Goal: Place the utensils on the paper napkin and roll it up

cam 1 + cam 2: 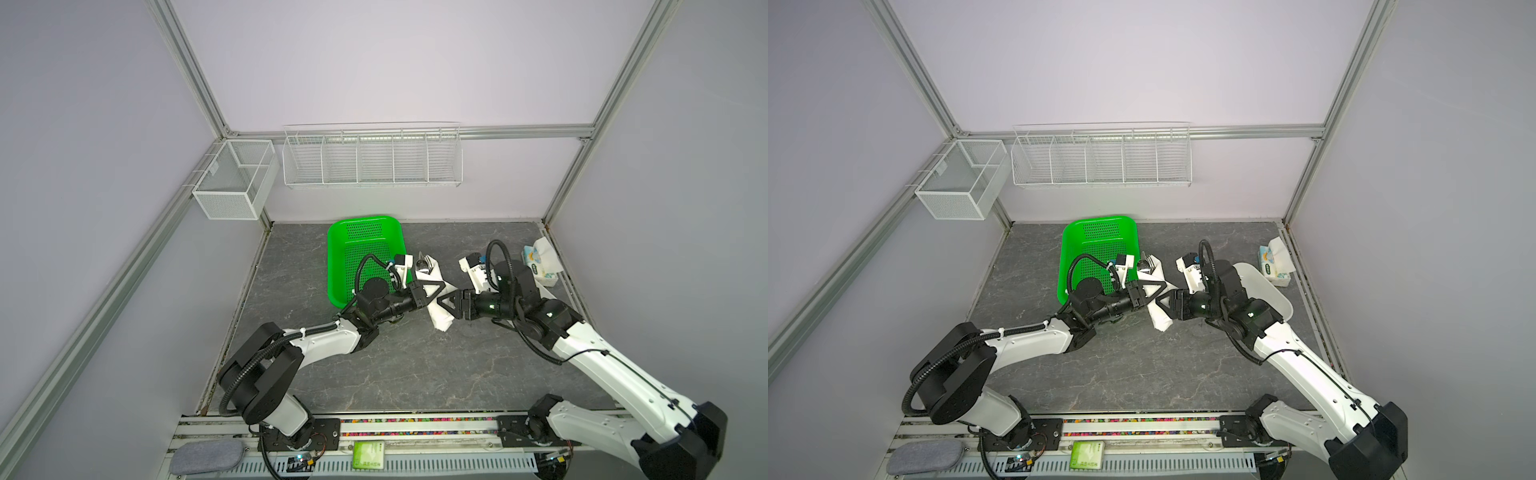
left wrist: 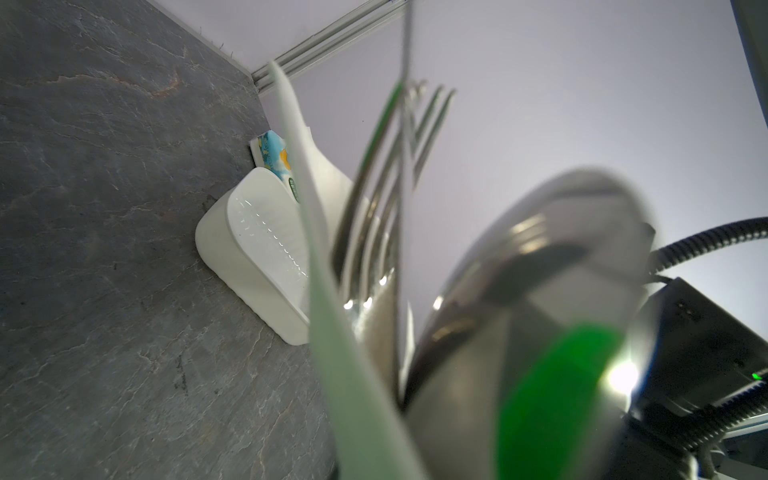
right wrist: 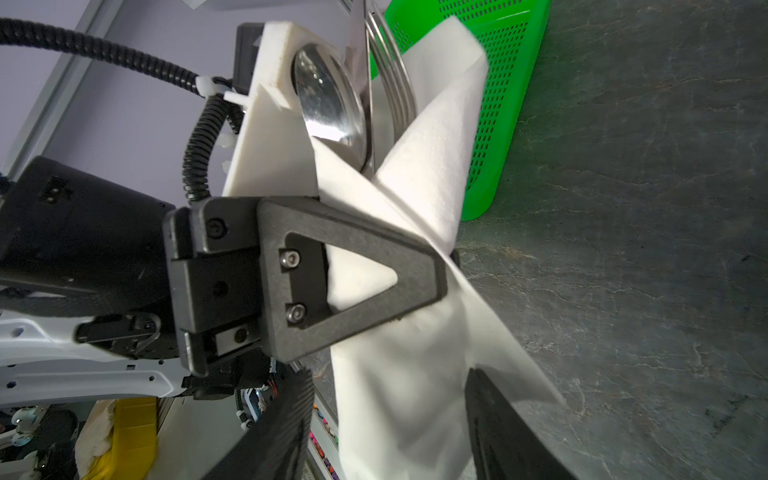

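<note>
The white paper napkin (image 3: 415,374) is wrapped loosely around the utensils. A spoon bowl (image 3: 328,99), a knife blade (image 3: 357,41) and fork tines (image 3: 395,83) stick out of its far end. In both top views the bundle (image 1: 440,320) lies slanted at mid-table, with the utensil heads (image 1: 1148,264) pointing toward the back. My left gripper (image 3: 451,257) is shut on the middle of the napkin bundle. My right gripper (image 3: 390,415) is open, with its fingers (image 3: 282,415) on either side of the napkin's loose lower end. In the left wrist view the fork (image 2: 415,137) and spoon (image 2: 540,270) fill the frame.
A green perforated basket (image 1: 361,249) sits just left of the bundle. A white tray (image 1: 1266,291) lies under the right arm, and a blue-and-white tissue pack (image 1: 1273,262) is by the right wall. White wire baskets (image 1: 374,158) hang on the back wall.
</note>
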`<state>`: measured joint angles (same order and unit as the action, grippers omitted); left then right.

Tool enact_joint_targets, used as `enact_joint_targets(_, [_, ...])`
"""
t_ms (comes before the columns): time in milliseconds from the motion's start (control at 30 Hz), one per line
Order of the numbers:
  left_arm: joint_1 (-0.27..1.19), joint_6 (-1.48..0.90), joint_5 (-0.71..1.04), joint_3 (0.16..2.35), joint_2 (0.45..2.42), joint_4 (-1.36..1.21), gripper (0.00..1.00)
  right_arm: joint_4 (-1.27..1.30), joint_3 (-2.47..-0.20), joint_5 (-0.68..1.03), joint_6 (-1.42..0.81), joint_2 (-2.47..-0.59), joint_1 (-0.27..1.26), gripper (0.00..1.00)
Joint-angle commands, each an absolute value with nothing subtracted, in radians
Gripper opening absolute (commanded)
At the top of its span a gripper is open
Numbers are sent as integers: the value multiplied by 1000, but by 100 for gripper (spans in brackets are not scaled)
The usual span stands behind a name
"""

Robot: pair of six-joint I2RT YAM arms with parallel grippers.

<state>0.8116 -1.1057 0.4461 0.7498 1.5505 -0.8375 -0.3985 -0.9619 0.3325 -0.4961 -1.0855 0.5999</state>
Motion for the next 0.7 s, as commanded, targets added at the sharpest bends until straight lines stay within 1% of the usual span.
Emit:
enact_joint_targets(0, [810,-1112,460,794,1525,-889,0,-396,-976,323,-469,-1089,610,61])
enact_joint_targets(433, [810,-1142,472,802,1534,-925,0,-356,-950,365,-462,-1109,611,61])
enact_joint_targets(667, [810,-1171,481,802,1537,-961,0,-311,-921,419,-457,-1108,611,58])
